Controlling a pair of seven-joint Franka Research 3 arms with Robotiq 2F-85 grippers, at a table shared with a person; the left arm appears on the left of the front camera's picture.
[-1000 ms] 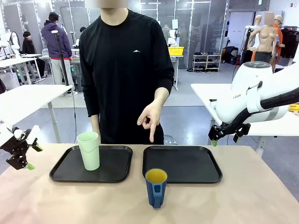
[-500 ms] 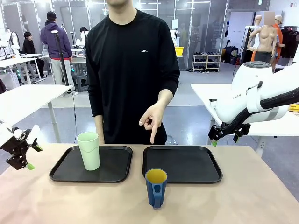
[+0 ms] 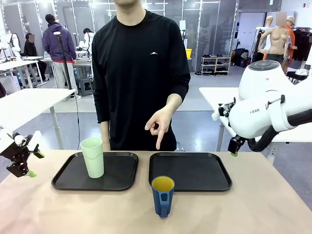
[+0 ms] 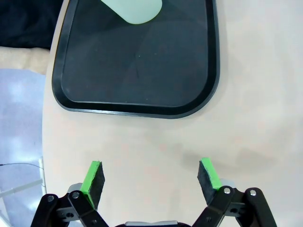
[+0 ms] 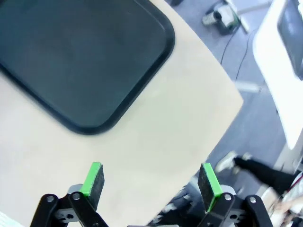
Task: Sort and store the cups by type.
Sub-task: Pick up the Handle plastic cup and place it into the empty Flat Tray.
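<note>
Blue mug (image 3: 163, 196) stands upright on the counter (image 3: 253, 209), handle toward the near edge, just short of the right tray (image 3: 195, 170); the mint tumbler (image 3: 92, 157) sits on the left tray (image 3: 119, 173). From my right end effector (image 5: 150, 166), fingers apart, the mug lies left and nearer me. My left end effector (image 4: 150, 163), fingers also apart, hangs farther off.

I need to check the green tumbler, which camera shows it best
The front view: the green tumbler stands whole and upright on the left tray. The left wrist view catches just part of it at the picture's top edge.
</note>
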